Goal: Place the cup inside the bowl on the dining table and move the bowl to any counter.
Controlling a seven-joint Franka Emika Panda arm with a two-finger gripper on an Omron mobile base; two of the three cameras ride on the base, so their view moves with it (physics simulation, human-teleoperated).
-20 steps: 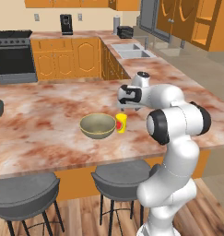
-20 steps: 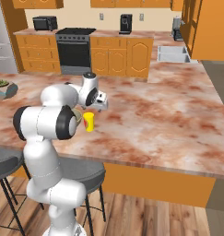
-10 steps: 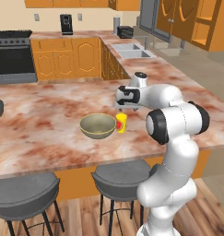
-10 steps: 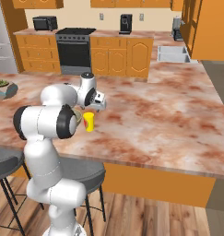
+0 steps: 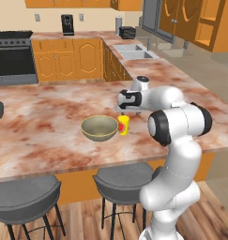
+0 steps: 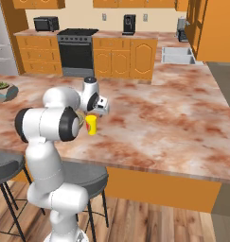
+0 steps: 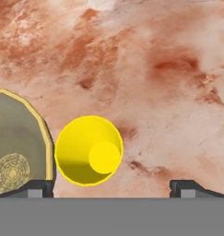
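The jaws stand apart above the marble surface [image 5: 49,122], their dark fingertips [image 7: 189,188] wide at the foot of the hand view, holding nothing. Between them and off toward one tip, the open-mouthed cup [image 7: 89,150] stands upright just beside the bowl [image 7: 16,152]. From the base, the gripper [image 5: 126,100] hovers over the cup, bowl to its left, two stools [image 5: 24,199] below.

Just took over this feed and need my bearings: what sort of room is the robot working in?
A home-style kitchen, rendered in simulation. A black stove sits among orange cabinets, a sink is set into the counter, and bar stools stand along the marble dining table holding the bowl and cup.
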